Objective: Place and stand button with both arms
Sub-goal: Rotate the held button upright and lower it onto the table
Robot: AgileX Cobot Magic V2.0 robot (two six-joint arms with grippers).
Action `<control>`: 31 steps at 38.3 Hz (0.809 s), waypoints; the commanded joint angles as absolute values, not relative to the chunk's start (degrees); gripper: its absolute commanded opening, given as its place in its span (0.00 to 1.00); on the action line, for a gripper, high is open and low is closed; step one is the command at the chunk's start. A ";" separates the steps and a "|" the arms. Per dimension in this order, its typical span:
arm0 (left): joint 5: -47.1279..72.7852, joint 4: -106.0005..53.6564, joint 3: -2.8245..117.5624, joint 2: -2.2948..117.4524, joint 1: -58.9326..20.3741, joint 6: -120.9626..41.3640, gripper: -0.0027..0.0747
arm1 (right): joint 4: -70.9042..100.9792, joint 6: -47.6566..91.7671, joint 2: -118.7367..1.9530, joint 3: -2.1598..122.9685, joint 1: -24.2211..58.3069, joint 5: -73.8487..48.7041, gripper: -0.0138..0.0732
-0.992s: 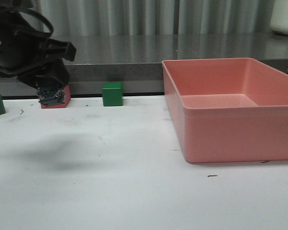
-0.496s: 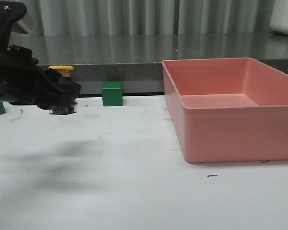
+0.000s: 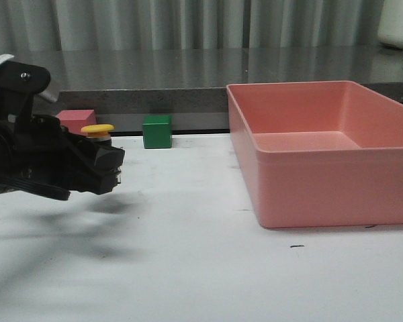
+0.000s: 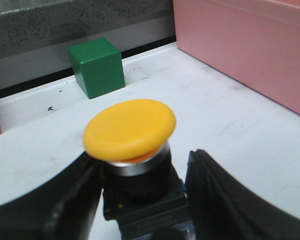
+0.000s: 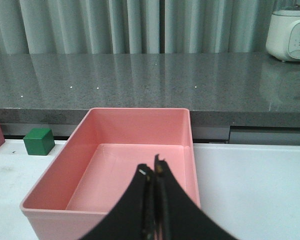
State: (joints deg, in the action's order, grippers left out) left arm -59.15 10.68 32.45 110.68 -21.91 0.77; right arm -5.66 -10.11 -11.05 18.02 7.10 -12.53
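Gripping button (image 4: pixel 130 130) in left tool (image 4: pixel 140 200) | right tool (image 5: pixel 152 175) closed | white table (image 3: pixel 188 268) | grey curtains (image 5: pixel 140 25)

The light is soft and a bit dim. Gray shadows lie on the white table (image 3: pixel 201 268) under the left arm (image 3: pixel 40 164). The close yellow button (image 4: pixel 130 129) looks a little blurry. The counter (image 5: pixel 140 75) shines faintly.

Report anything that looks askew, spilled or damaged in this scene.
Nothing stands out. The button sits cap-up between the fingers of the left end effector, not visibly tilted. The pink bin stands level, and the green cube sits flat on the table. No spills or damage show.
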 commanded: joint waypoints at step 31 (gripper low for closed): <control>-67.22 9.60 33.04 112.95 -22.15 -2.64 0.48 | -6.61 -9.62 -11.44 19.64 6.74 -7.43 0.09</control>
